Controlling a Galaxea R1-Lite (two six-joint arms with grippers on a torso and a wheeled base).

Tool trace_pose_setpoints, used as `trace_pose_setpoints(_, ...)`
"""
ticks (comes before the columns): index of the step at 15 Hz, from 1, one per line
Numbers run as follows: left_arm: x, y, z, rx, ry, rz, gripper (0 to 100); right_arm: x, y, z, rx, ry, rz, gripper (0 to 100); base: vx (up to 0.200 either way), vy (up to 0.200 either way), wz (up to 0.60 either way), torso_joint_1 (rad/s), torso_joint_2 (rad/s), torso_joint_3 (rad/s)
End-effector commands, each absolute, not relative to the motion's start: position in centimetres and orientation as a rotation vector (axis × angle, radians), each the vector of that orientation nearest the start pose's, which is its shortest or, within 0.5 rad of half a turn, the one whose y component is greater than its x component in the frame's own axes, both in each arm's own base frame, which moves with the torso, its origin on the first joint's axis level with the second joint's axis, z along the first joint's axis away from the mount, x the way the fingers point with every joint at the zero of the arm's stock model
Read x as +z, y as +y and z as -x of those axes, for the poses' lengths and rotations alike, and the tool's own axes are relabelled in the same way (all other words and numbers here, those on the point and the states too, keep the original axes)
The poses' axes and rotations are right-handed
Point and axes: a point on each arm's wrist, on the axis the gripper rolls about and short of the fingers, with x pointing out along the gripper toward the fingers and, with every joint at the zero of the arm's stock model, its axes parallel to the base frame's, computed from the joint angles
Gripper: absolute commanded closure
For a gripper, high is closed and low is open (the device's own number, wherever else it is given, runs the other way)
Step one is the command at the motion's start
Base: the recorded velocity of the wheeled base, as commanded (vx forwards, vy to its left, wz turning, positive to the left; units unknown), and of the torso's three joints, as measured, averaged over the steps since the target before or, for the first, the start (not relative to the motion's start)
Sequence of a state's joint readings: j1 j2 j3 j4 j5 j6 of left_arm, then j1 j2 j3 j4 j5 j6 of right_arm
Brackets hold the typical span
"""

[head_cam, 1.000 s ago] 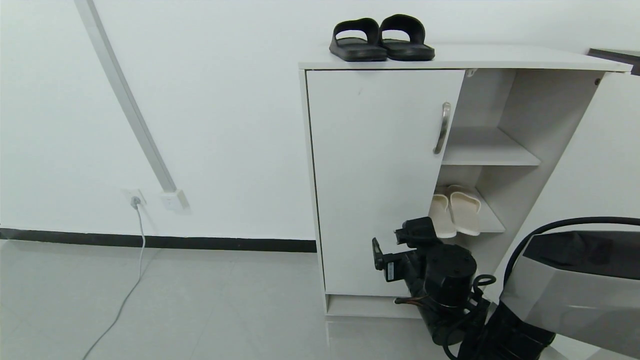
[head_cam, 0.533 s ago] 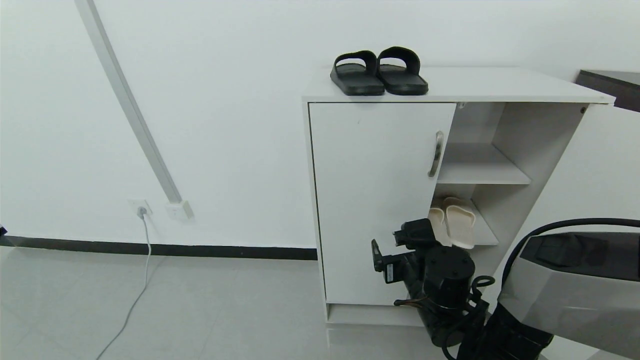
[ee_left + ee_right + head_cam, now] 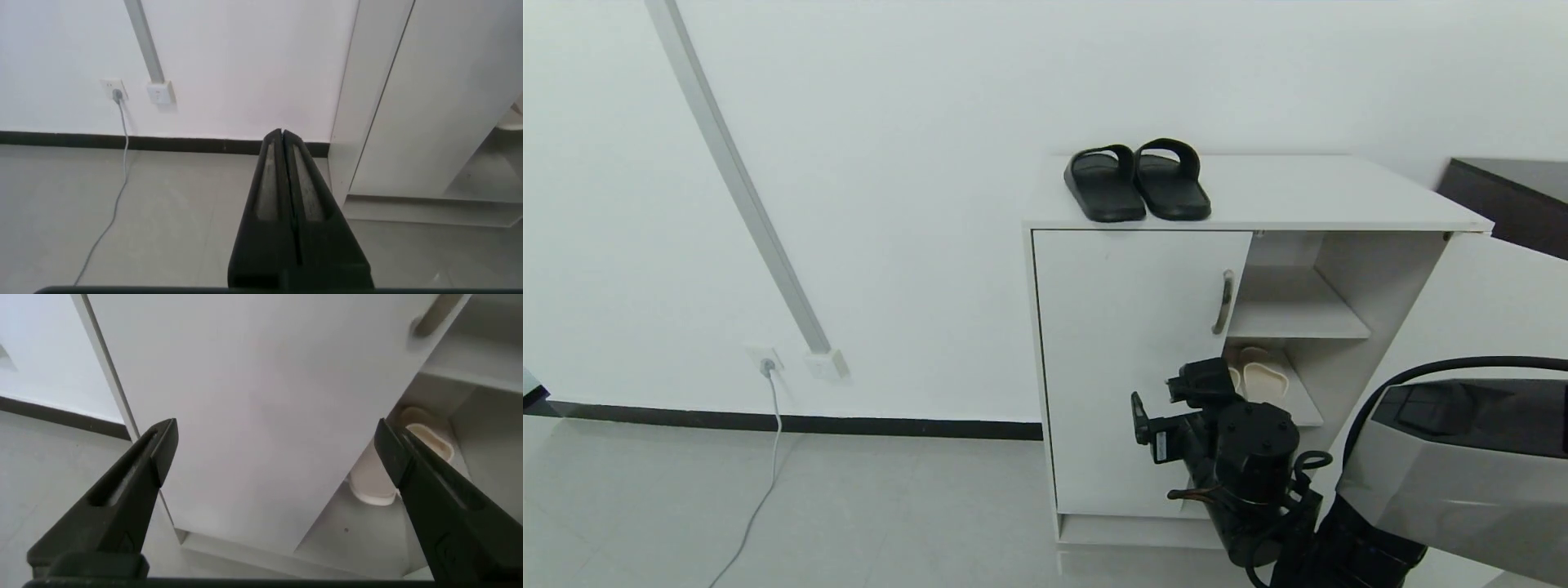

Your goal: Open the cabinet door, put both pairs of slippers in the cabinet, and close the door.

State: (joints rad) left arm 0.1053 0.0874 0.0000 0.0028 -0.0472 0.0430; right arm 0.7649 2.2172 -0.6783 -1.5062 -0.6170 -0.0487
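Observation:
A pair of black slippers (image 3: pixel 1137 181) stands on top of the white cabinet (image 3: pixel 1298 192). The cabinet's left door (image 3: pixel 1127 359), with a metal handle (image 3: pixel 1223 302), is closed, and its right door (image 3: pixel 1486 302) hangs open. A pair of beige slippers (image 3: pixel 1258 371) lies on the lower shelf inside. My right gripper (image 3: pixel 1168 400) is open and low in front of the closed door, holding nothing. Its wrist view faces that door (image 3: pixel 245 400), the handle (image 3: pixel 437 314) and the beige slippers (image 3: pixel 372 482). My left gripper (image 3: pixel 282 135) is shut and empty, over the floor left of the cabinet (image 3: pixel 425 90).
The upper shelf (image 3: pixel 1290 314) is bare. A slanted cable duct (image 3: pixel 743 188) runs down the wall to a box beside a socket with a cord (image 3: pixel 768 363) trailing over the floor. Dark furniture (image 3: pixel 1511 196) stands right of the cabinet. Grey tile floor stretches to the left.
The head camera has moved: the cabinet and slippers sit lower in the picture and more of the cabinet's top shows. The right arm holds its place in view.

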Motion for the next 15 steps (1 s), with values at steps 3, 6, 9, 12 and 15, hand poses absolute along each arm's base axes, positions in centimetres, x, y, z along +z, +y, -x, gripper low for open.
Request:
trace_pose_setpoints(3,7.73,-0.28,1.59,0.056,0.091,-0.036,100,6.26,24.06,-26.84,0.151,0.025,0.072,0,0.000,0.000,0.00,0.178,-0.49,-0.315)
trace_pose_setpoints(6,7.69,-0.28,1.59,0.056,0.093,-0.036,100,6.24,24.06,-26.84,0.151,0.026,0.073,0,0.000,0.000,0.00,0.196,-0.51,-0.315)
trace_pose_setpoints(9,7.69,-0.28,1.59,0.056,0.093,-0.036,100,6.15,24.07,-26.85,0.151,0.027,0.074,0,0.000,0.000,0.00,0.220,-0.53,-0.302)
trace_pose_setpoints(12,7.69,-0.28,1.59,0.056,0.093,-0.036,100,6.15,24.07,-26.85,0.151,0.027,0.074,0,0.000,0.000,0.00,0.240,-0.55,-0.326)
trace_pose_setpoints(15,7.69,-0.28,1.59,0.056,0.093,-0.036,100,6.06,24.11,-26.89,0.151,0.028,0.075,0,0.000,0.000,0.00,0.258,-0.58,-0.331)
